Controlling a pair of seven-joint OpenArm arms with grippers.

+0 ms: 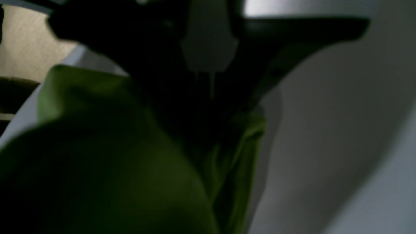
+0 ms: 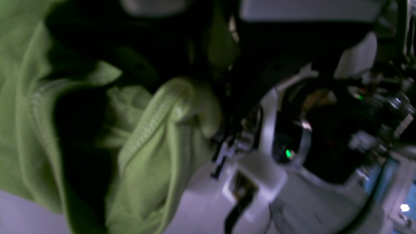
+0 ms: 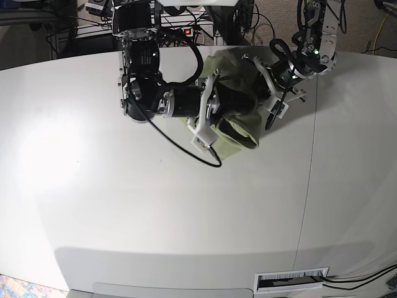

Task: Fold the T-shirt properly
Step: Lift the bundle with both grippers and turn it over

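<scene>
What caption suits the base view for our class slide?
Two robot arms meet at the bunched green T-shirt near the far edge of the white table.

White table (image 3: pixel 186 211) fills the view; bright glare patch at left. A seam runs near to far on the right. Cables (image 3: pixel 93 25) and carpet (image 3: pixel 366 25) beyond far edge.

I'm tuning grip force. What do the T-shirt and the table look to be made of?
T-shirt: soft knit cloth, probably cotton; matte green, it wrinkles, with ribbed stitched hems showing in the right wrist view.
Table: hard, smooth white top, slightly glossy from the light glare; likely laminate or painted board.
</scene>
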